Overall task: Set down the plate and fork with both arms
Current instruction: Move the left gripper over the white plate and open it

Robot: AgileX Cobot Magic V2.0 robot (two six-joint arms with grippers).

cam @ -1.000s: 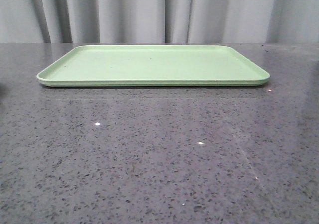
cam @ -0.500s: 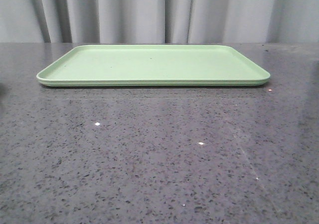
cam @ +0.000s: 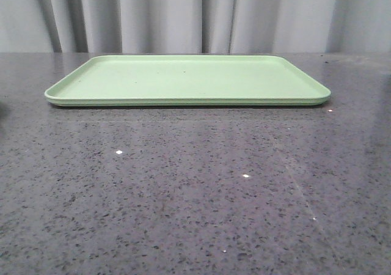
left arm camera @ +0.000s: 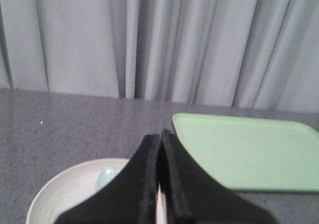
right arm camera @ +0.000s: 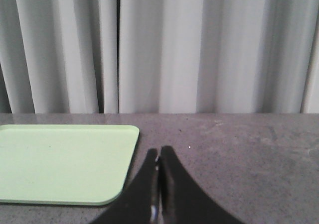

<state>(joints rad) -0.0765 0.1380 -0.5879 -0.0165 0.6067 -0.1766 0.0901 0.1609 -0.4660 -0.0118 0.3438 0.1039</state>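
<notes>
Tray (cam: 189, 79): pale green, flat, rectangular; sits at 12 o'clock on the grey speckled table (cam: 183, 195); nothing on it
Change vs 1 s and 0.5 s ago: none in front view; tray same spot, no arm enters frame; judged: task barely begun, both placements pending
Plate (left arm camera: 65, 189): cream-white, round; seen only in left wrist view, on table below left gripper, apart from tray's near corner
Item (left arm camera: 105, 176): pale blue-green, rests inside plate; only one end shows, can't tell what it is
Fork: can't be identified in any view; location unknown
Left gripper (left arm camera: 160, 139): fingers pressed together, nothing between them; hovers over plate's rim
Right gripper (right arm camera: 158, 157): fingers together, holds nothing; over bare table beside tray's right end
Next (judged): L arm must open, take plate rim; R arm must take fork
</notes>
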